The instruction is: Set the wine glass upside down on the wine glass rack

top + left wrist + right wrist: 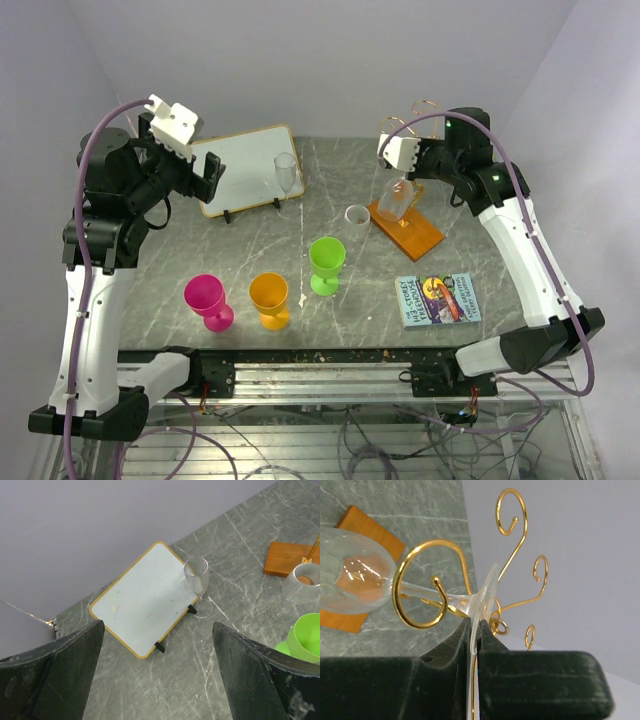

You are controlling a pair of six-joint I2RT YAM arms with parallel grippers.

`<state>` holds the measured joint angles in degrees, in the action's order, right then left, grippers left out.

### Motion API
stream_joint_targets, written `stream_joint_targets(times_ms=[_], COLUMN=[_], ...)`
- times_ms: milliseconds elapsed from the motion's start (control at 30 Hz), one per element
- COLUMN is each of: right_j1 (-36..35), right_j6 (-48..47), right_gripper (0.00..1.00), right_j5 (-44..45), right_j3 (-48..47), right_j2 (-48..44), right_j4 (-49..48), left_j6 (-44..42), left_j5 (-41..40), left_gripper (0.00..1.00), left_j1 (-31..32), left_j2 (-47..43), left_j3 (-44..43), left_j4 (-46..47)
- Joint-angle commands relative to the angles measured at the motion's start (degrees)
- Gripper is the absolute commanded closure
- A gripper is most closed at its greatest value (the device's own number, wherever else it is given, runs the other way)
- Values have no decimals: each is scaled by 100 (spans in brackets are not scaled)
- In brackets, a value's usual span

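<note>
- The right tool (475, 630) is clamped, jaws almost together, on the flat foot of the clear stemmed wine glass (355, 582). The thin disc is gripped edge-on, judged so that the bowl can hang below the tool.
- Just ahead of that tool, the stem is threaded through a curled arm of the gold wire wine glass rack (410, 235), which is fixed to a flat orange base. The bowl is tilted down and away, over that base.
- Whether the foot already bears on the wire cannot be told. The glass is judged inverted but not yet released.
- The left tool (157, 630) is held wide apart with nothing between its fingers, well away from the rack, probably to leave room.
- Below and ahead of the left tool, a yellow-framed white board (145, 597) is propped on black feet, with a clear narrow flute glass (196, 580) just beside it.
- Nearer the arm bases, a pink plastic goblet (206, 298), an orange plastic goblet (269, 297), a green plastic goblet (326, 262) and a blue illustrated book (438, 298) are set on the grey marbled desk (260, 245).
- The desk is enclosed by plain pale lilac walls.
</note>
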<state>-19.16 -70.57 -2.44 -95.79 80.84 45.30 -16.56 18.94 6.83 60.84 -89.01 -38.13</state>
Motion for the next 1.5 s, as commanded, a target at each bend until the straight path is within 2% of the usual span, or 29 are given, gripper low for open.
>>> stream_joint_targets(times_ms=[0,600,1133,1467], right_j1=[-102,-193,-201,-205], right_j6=[-243,-746,-653,-499], right_gripper=[100,100,100,100], right_j5=[-114,-671,-1309,-1184], right_j3=[-208,-687,-934,-811], right_j2=[34,230,87,-200], right_j4=[-173,383,803,920], left_j6=[-106,-310,-345,-370], left_j5=[172,186,210,265], left_gripper=[0,0,0,0], left_j1=[-50,-50,-50,-50], left_j2=[-103,-117,-131,-152], left_j3=[-72,-160,-59,40], left_j4=[-45,-182,-195,-221])
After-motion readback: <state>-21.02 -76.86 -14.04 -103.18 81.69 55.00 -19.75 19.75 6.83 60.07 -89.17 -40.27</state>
